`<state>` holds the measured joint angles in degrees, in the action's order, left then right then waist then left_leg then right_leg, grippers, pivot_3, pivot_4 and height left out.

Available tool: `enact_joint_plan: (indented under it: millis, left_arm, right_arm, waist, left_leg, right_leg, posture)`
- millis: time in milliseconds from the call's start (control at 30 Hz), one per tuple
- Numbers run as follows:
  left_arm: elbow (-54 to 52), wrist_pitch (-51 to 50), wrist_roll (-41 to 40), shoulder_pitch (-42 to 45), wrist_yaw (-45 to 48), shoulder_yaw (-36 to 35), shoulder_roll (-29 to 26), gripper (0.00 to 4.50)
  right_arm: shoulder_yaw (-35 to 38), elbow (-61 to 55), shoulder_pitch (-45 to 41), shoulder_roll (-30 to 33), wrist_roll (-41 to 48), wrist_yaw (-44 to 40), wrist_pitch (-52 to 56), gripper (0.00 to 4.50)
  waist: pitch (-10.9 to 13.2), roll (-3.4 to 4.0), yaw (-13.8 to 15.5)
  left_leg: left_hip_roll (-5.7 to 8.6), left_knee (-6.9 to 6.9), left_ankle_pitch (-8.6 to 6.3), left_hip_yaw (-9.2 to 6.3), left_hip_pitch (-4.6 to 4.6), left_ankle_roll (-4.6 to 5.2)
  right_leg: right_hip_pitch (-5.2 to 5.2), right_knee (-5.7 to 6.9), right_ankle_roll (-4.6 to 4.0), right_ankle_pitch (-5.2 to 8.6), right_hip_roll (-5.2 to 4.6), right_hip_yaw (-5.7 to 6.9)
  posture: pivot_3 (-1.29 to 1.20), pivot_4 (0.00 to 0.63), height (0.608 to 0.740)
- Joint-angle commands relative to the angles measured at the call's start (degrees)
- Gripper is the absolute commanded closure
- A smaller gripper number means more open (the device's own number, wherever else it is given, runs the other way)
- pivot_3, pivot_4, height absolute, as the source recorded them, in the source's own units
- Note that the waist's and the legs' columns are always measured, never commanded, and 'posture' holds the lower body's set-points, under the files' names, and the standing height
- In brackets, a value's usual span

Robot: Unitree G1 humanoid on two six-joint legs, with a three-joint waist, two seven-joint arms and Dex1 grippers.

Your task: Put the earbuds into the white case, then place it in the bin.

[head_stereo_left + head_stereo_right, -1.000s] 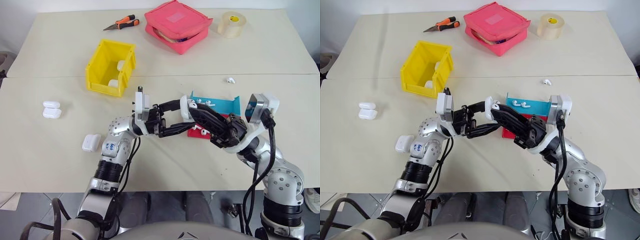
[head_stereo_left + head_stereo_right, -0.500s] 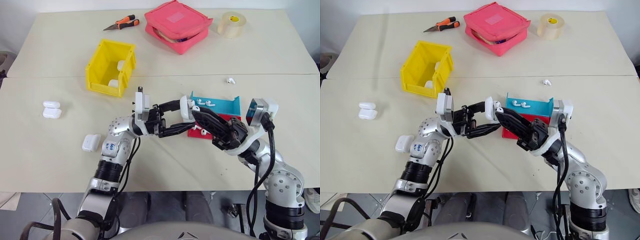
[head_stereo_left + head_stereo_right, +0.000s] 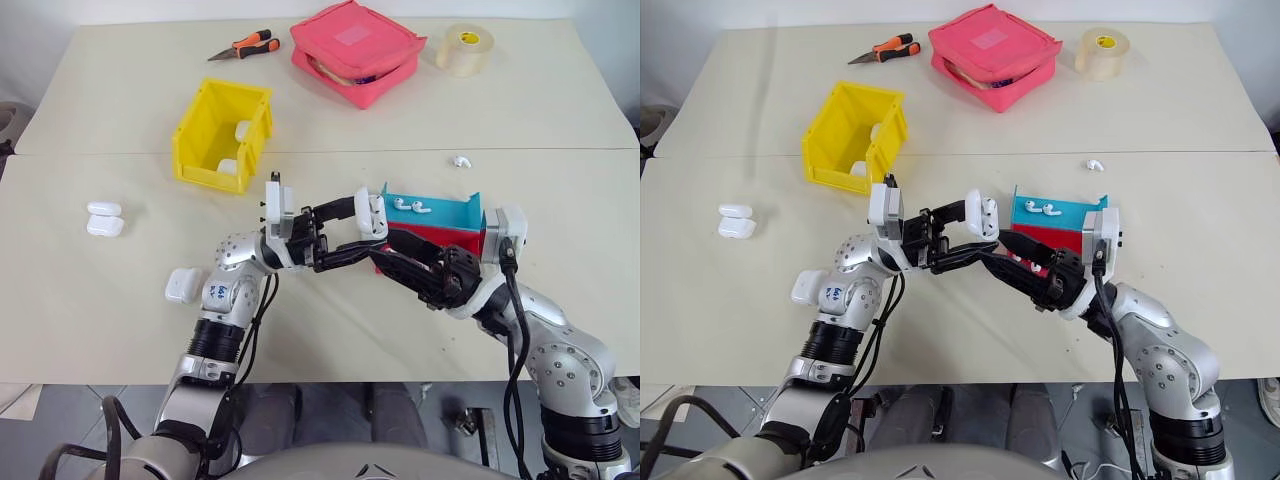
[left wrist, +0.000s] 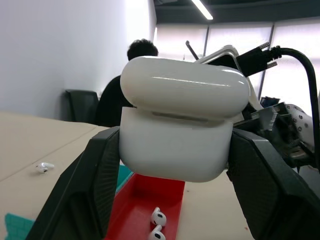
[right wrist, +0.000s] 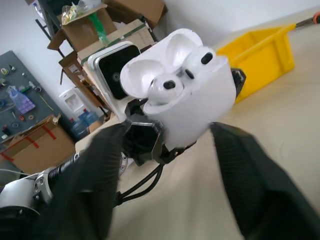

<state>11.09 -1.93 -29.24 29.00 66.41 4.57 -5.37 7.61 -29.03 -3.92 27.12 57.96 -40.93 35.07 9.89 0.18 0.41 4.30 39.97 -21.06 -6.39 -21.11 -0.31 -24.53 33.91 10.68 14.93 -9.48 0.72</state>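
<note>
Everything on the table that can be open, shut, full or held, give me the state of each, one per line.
White case: lid open, two earbuds seated, held up by left gripper.
Right gripper: open, right at the case.
Yellow bin: upright, white cases inside.
Pink pouch: partly unzipped.
Red tray: holds loose earbuds.
Blue tray: holds two earbuds.
Pliers: shut.

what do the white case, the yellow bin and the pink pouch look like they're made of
White case: likely hard glossy plastic; a bright light streak runs along its lid.
Yellow bin: probably moulded plastic, smooth with a dull sheen, stiff thin walls of even colour.
Pink pouch: looks like soft matte fabric; its edges bulge and sag, with a zip line around the side.
</note>
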Motion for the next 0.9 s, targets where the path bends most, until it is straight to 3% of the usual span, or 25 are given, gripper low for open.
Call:
enact_joint_plan:
  millis: [33, 100, 167, 400, 433, 700, 900]
  left_arm:
    - [-3.68, -0.75, -1.40, -0.11, 1.11, -0.86, -2.26, 1.64]
    - [-4.32, -0.98, -0.67, -0.36, 1.23, -1.11, -4.15, 1.64]
    - [-3.90, 0.75, 3.16, 0.14, -0.72, -0.75, -6.45, 1.64]
    - [-2.90, 1.25, 15.42, 3.99, -3.73, 4.49, -14.21, 1.64]
    - [-2.95, 0.71, 16.38, 4.55, -3.81, 5.34, -14.80, 1.64]
    - [-4.03, -1.00, 18.17, 6.08, -3.38, 9.13, -15.10, 1.64]
    - [-5.46, -1.29, 17.81, 4.74, -4.02, 9.14, -15.24, 1.64]
  right_arm:
    - [6.23, -0.91, 0.85, 3.33, 2.24, -1.51, -0.88, 1.65]
    - [7.97, -0.58, 1.76, 5.61, 1.24, -2.74, -1.02, 1.65]
    - [9.36, -0.23, 1.95, 7.63, 0.41, -3.37, -1.02, 2.03]
    - [3.57, -1.77, -3.82, 14.21, -7.39, -7.04, -1.03, 4.32]
    - [2.27, -1.73, -5.24, 14.43, -8.24, -7.09, -0.81, 4.44]
    - [-8.30, 0.23, -20.19, 11.31, -12.76, -2.60, 5.12, 4.44]
    - [-9.62, 0.45, -20.93, 12.57, -13.11, -4.26, 8.24, 4.44]
  waist:
    - [0.00, 0.00, 0.06]
    - [0.00, 0.00, 0.09]
    - [0.00, 0.00, 0.16]
    - [0.00, 0.00, 0.47]
    - [0.00, 0.00, 0.46]
    - [0.00, 0.00, 0.33]
    - [0.00, -0.01, 0.78]
  left_leg:
    - [0.00, 0.00, 0.00, 0.00, 0.00, 0.00]
    - [-0.01, -0.01, 0.00, 0.01, 0.01, 0.00]
    - [-0.01, -0.01, 0.00, 0.04, 0.02, 0.00]
    - [-0.01, 0.01, 0.00, 0.47, 0.01, 0.00]
    - [-0.02, 0.01, 0.00, 0.48, 0.02, 0.00]
    - [-0.04, 0.00, -0.01, 0.43, -0.02, 0.01]
    - [-0.01, 0.01, -0.01, 0.40, -0.06, 0.02]
  right_leg:
    - [-0.01, 0.00, 0.00, 0.00, 0.00, 0.00]
    - [-0.01, 0.00, 0.00, 0.00, 0.00, 0.00]
    - [0.00, 0.00, 0.00, 0.00, 0.00, 0.00]
    - [0.00, 0.00, 0.01, -0.01, 0.01, 0.00]
    - [0.00, -0.01, 0.02, -0.01, 0.01, 0.00]
    - [-0.03, -0.02, 0.02, -0.01, 0.00, 0.01]
    - [-0.03, -0.03, 0.01, -0.01, 0.00, 0.03]
  posture:
    - [0.00, 0.150, 0.740]
    - [0.00, 0.150, 0.740]
    - [0.00, 0.150, 0.740]
    - [0.00, 0.150, 0.740]
    - [0.00, 0.150, 0.740]
    - [0.00, 0.150, 0.740]
    - [0.00, 0.150, 0.740]
